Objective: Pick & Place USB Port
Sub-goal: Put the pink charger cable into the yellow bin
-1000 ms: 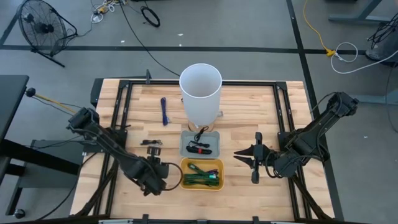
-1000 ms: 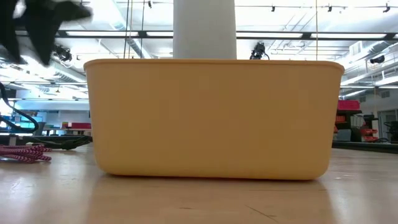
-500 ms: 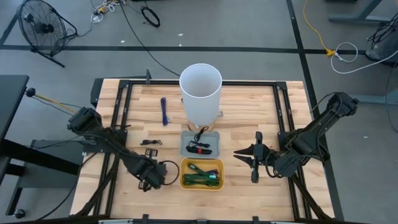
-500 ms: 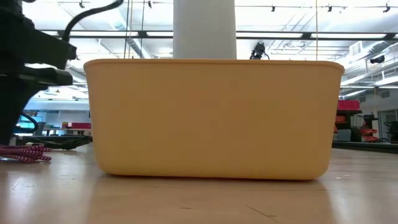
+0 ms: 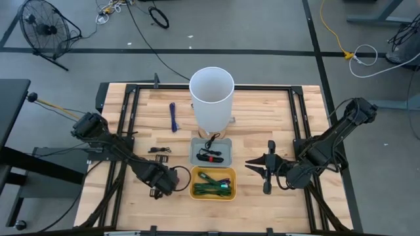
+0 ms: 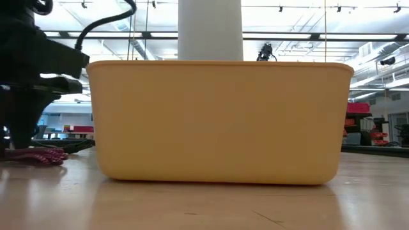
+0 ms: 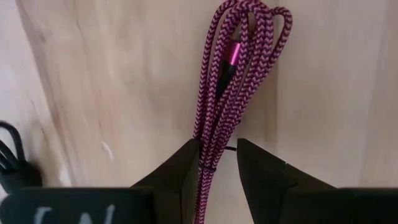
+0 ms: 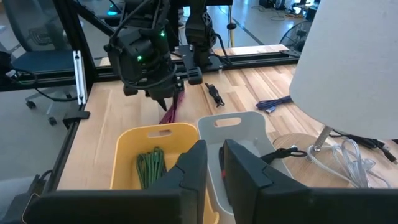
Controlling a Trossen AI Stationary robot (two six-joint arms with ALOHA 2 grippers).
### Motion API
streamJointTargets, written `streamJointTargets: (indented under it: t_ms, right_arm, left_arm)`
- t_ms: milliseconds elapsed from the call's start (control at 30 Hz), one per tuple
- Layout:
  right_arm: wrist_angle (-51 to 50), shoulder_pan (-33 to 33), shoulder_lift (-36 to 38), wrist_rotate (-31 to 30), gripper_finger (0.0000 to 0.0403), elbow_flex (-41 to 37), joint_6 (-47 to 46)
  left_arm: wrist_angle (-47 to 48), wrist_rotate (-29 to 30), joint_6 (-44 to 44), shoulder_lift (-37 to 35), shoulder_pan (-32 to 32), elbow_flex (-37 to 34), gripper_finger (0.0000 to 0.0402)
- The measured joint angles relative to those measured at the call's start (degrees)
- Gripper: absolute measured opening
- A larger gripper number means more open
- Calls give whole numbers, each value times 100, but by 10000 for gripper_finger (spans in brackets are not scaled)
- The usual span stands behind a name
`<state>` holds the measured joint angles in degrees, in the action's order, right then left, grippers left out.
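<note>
A magenta braided USB cable [image 7: 239,74], wound into a long bundle with its plug [image 7: 232,55] showing, lies flat on the wooden table left of the yellow bin [image 5: 212,170]. My left gripper [image 7: 217,152] points down over one end of the bundle. It is open, with one finger on each side of the strands. In the low view the cable [image 6: 38,155] lies at the foot of that gripper [image 6: 22,137]. My right gripper [image 8: 214,158] hangs above the table right of the bins, its fingers a narrow gap apart with nothing between them. My left gripper comes from above, pointing down, its fingers across the bundle near one end [image 7: 208,163]. The strands run close along one finger [image 7: 186,168], and bare wood shows between them and the other finger. Whether they touch, I cannot tell. The cable lies flat on the table.
The yellow bin holds green cables [image 5: 211,188]. Behind it stands a grey tray [image 5: 194,151] with a black and red item, then a tall white cylinder [image 5: 211,98]. A blue cable [image 5: 173,117] and small black parts [image 5: 159,151] lie at the far left.
My left gripper has come down from above the table onto the magenta cable beside the yellow bin, still pointing down. The cable has shifted a little toward the bin.
</note>
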<state>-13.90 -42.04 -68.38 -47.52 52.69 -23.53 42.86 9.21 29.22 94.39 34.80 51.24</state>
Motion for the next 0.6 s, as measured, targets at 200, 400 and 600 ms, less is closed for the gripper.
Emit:
streamJointTargets:
  t_ms: [200, 400, 600]
  right_arm:
    - [41, 0, -4, 1, 58, 0, 2]
    - [57, 0, -4, 1, 58, 2, 2]
    - [63, 0, -4, 1, 58, 0, 24]
  left_arm:
    - [-92, 114, 13, 40, -222, -27, 114]
    - [-513, -59, 311, -4, -454, -472, 40]
    - [-408, -210, 443, -17, -469, -336, 17]
